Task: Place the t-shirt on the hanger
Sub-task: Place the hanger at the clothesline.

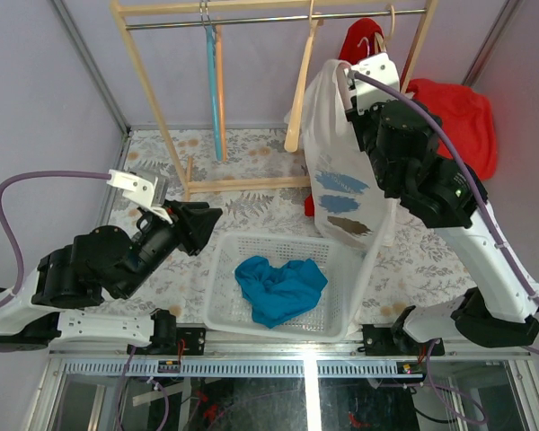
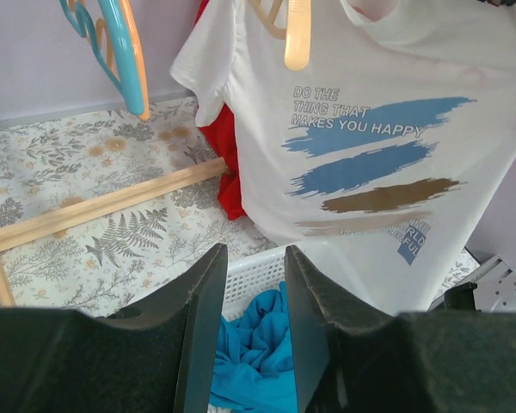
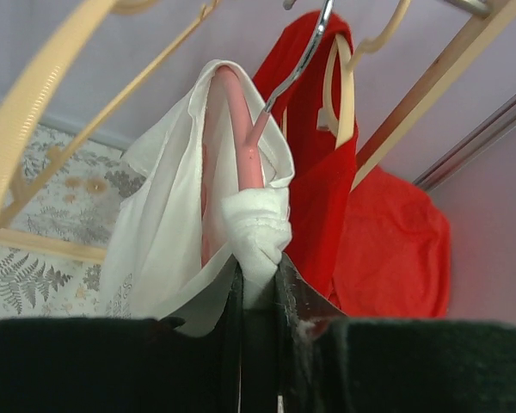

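The white t-shirt (image 1: 341,193) with blue and brown brush strokes hangs in front of the rack, above the basket's right side. It fills the right of the left wrist view (image 2: 370,146). My right gripper (image 1: 349,90) is shut on a bunched fold of the t-shirt (image 3: 163,224) at its top (image 3: 260,280). The pink hanger (image 3: 241,129) sits inside the shirt's neck, and its wire hook (image 3: 301,60) points up toward the rail. My left gripper (image 1: 211,220) stands open and empty at the basket's left, aimed at the shirt (image 2: 254,258).
A white mesh basket (image 1: 278,238) holds a blue cloth (image 1: 278,287). On the wooden rack (image 1: 153,99) hang a light blue hanger (image 1: 214,81) and a beige hanger (image 1: 301,90). Red garments (image 1: 458,117) are at the back right.
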